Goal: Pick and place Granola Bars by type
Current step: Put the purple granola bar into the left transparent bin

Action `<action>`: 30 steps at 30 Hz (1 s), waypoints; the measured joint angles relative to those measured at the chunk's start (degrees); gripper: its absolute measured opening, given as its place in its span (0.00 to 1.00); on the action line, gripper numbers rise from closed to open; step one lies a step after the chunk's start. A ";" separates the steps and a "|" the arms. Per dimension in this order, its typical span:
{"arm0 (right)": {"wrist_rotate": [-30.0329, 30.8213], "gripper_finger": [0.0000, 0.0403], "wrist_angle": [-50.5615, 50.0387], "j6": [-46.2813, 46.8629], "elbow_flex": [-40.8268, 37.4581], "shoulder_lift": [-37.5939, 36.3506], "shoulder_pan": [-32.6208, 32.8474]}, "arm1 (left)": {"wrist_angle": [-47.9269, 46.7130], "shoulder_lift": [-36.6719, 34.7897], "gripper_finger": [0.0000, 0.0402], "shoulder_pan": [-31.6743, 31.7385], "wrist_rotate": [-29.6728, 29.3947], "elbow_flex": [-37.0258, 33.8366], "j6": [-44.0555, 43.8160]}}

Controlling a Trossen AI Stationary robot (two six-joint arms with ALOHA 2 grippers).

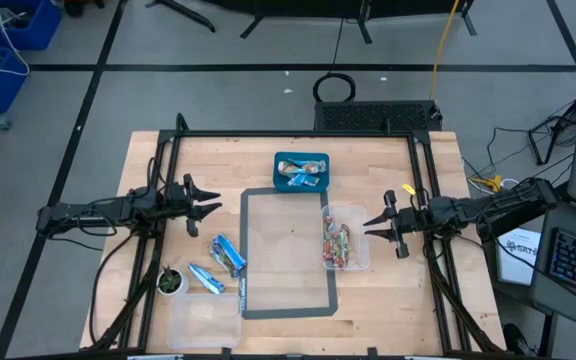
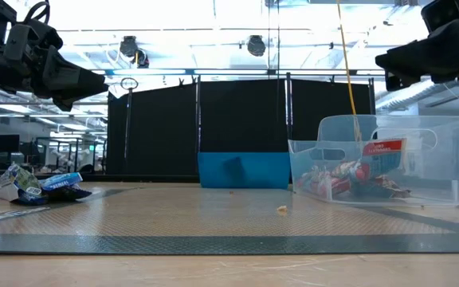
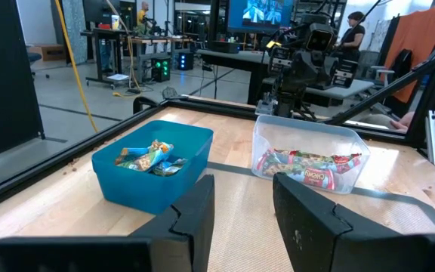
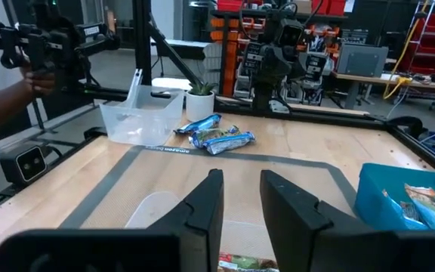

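Three loose blue-and-white granola bars [image 1: 224, 262] lie flat on the table's left half, also visible in the right wrist view as blue bars [image 4: 214, 133]. More blue bars fill a blue bin [image 1: 301, 170]. Red-patterned bars [image 1: 334, 245] fill a clear bin [image 1: 358, 240]. My left gripper [image 1: 208, 204] hovers open above the table's left side, beyond the loose bars. My right gripper [image 1: 371, 226] hovers open just right of the clear bin. In the wrist views the left gripper [image 3: 244, 204] and the right gripper [image 4: 240, 196] hold nothing.
An empty clear bin [image 1: 203, 322] sits at the near left corner, with a small green-topped pot [image 1: 172, 282] beside it. A grey taped rectangle [image 1: 247, 255] marks the table's middle. Black frame rails [image 1: 298, 134] border the table. A person's arm [image 4: 6, 98] shows beyond the table.
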 joint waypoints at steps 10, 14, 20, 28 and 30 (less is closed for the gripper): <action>-4.69 0.18 0.21 -2.89 -0.25 -1.46 -0.05 | 0.00 -0.02 0.34 0.01 0.00 0.00 1.04; -4.72 0.15 0.54 -3.15 -3.09 -4.36 -0.07 | 0.00 -0.02 0.34 0.00 0.00 0.00 0.81; -5.63 0.11 0.33 -0.68 -5.79 -8.98 -0.33 | 0.02 0.01 0.34 0.01 -0.02 0.00 -4.97; -13.91 0.09 -0.90 -0.78 -5.89 -10.79 -0.87 | -0.01 -0.01 0.34 0.01 0.02 0.00 -4.96; -15.15 0.09 -1.98 -0.05 -5.95 -10.80 -1.12 | -0.02 -0.02 0.34 0.01 0.02 0.00 -5.04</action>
